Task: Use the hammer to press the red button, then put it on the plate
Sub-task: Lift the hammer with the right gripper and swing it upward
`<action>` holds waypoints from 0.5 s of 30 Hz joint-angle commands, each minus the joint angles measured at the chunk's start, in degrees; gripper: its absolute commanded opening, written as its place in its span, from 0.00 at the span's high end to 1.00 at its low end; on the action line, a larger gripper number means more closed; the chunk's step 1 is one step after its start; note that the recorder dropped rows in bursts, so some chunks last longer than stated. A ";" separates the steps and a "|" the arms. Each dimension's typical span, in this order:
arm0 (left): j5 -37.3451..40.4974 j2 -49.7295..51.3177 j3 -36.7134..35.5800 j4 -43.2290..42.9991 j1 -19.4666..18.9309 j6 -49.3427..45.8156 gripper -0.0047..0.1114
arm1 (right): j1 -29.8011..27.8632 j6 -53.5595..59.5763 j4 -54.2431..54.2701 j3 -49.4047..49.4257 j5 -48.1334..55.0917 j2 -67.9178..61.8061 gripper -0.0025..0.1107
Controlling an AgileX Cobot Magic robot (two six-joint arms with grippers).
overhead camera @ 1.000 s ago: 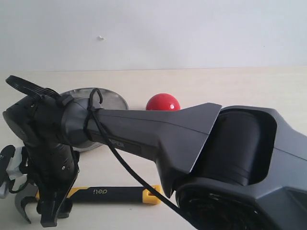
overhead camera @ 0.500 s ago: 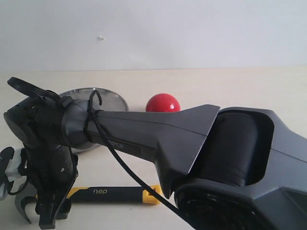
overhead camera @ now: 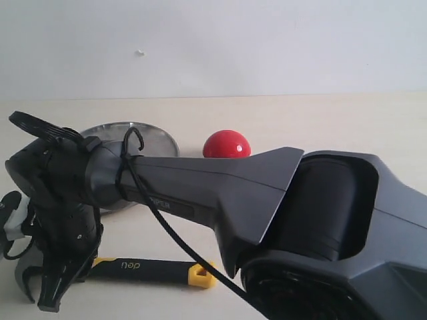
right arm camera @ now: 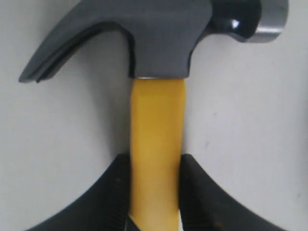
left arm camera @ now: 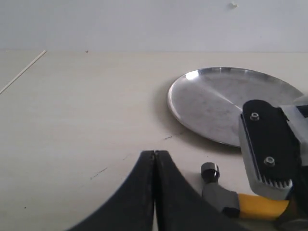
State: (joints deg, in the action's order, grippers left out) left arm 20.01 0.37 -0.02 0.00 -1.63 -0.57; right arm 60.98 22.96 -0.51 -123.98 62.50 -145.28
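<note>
Snugly around the yellow handle of the hammer [right arm camera: 163,43], the right gripper [right arm camera: 154,163]; left gripper [left arm camera: 154,156] clenched, empty.

From the hammer [overhead camera: 143,268], the plate [overhead camera: 150,137] stands at eleven o'clock and the button [overhead camera: 227,144] at one. Bare table [overhead camera: 333,120] runs between them. The right arm [overhead camera: 220,187] stretches across in front.

The right gripper [right arm camera: 155,197] has closed its fingers [right arm camera: 109,195], seemingly onto the hammer [right arm camera: 156,115].

We saw a pale cream surface [overhead camera: 347,120] that ran back to a plain white wall [overhead camera: 267,47]. The wall bore a small white speck [overhead camera: 139,52], and a thin pale line [left arm camera: 21,72] crossed the surface.
</note>
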 commanded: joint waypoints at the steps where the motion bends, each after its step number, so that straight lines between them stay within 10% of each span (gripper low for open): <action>1: -0.23 -0.37 0.02 0.00 -0.12 -0.06 0.96 | 0.00 -13.82 -10.34 -0.38 -1.63 1.17 0.98; 15: -0.23 -0.37 0.02 0.00 -0.12 -0.06 0.96 | -0.12 -32.13 -27.46 -0.38 -0.97 19.33 0.98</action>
State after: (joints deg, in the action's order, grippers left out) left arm 20.01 0.37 -0.02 0.00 -1.63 -0.57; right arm 60.99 -8.68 -25.25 -123.75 61.33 -129.00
